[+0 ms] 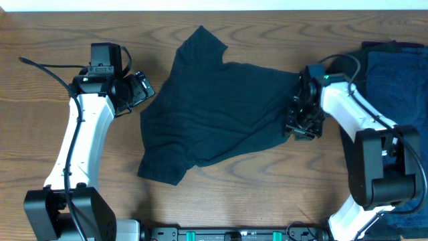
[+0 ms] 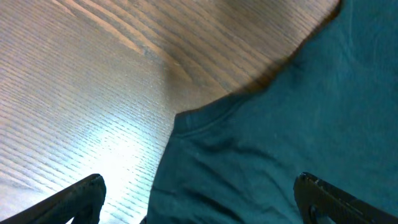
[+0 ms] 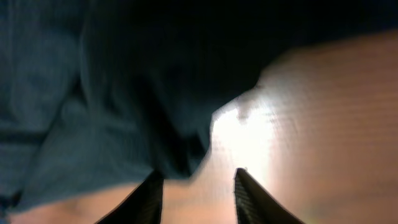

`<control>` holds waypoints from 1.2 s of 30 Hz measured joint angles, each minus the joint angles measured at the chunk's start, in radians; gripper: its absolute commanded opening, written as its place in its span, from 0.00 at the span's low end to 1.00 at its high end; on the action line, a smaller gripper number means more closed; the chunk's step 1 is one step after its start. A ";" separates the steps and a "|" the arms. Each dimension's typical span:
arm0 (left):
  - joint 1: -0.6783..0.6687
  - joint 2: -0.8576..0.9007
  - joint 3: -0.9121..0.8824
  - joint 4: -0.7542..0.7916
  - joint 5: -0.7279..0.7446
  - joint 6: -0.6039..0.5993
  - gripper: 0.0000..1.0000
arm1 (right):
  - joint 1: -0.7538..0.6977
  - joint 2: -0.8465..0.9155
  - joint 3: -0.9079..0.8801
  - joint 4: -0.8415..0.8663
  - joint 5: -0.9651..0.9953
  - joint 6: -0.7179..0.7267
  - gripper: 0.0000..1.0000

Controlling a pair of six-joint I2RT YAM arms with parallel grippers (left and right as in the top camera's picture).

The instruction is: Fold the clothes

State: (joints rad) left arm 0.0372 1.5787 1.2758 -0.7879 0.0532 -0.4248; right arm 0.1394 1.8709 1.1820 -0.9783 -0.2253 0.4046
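Left gripper [image 1: 140,90] wide, right gripper [image 3: 198,183] parted and empty at the T-shirt [image 1: 214,114]: flatten it before you fold.

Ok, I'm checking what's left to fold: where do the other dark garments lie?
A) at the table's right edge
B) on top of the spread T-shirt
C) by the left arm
A: the navy pile lies at the right edge of the table, while only the black T-shirt is spread mid-table.
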 measured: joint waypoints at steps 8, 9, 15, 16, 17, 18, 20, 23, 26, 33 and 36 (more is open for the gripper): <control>0.000 0.000 0.000 0.000 0.000 0.000 0.98 | 0.004 0.000 -0.067 0.108 -0.077 -0.010 0.12; 0.000 0.000 0.000 -0.001 0.000 0.000 0.98 | 0.004 0.000 -0.067 0.108 -0.099 -0.020 0.08; 0.000 0.000 0.000 -0.001 0.000 0.000 0.98 | 0.004 0.000 -0.056 0.033 -0.181 -0.040 0.02; 0.000 0.000 0.000 -0.001 0.000 0.000 0.98 | 0.004 0.000 -0.047 0.011 -0.187 -0.042 0.02; 0.000 0.000 0.000 -0.001 0.000 0.000 0.98 | 0.004 0.000 -0.031 -0.016 -0.191 -0.042 0.02; 0.000 0.000 0.000 0.000 0.000 0.000 0.98 | 0.004 0.000 -0.015 -0.041 -0.194 -0.044 0.02; 0.000 0.000 0.000 -0.001 0.000 0.000 0.98 | 0.004 0.000 0.029 -0.095 -0.198 -0.047 0.02; 0.000 0.000 0.000 -0.001 0.000 0.000 0.98 | 0.004 0.000 0.093 -0.145 -0.202 -0.048 0.02; 0.000 0.000 0.000 -0.001 0.000 0.000 0.98 | 0.004 0.000 0.119 -0.156 -0.200 -0.049 0.02; 0.000 0.000 0.000 -0.001 0.000 0.000 0.98 | 0.027 0.000 0.119 -0.108 -0.138 -0.046 0.11; 0.000 0.000 0.000 0.000 0.000 0.000 0.98 | 0.056 0.000 0.119 -0.062 -0.084 -0.046 0.18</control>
State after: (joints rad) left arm 0.0372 1.5787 1.2758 -0.7883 0.0536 -0.4248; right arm 0.1959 1.8706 1.3006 -1.0401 -0.3096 0.3584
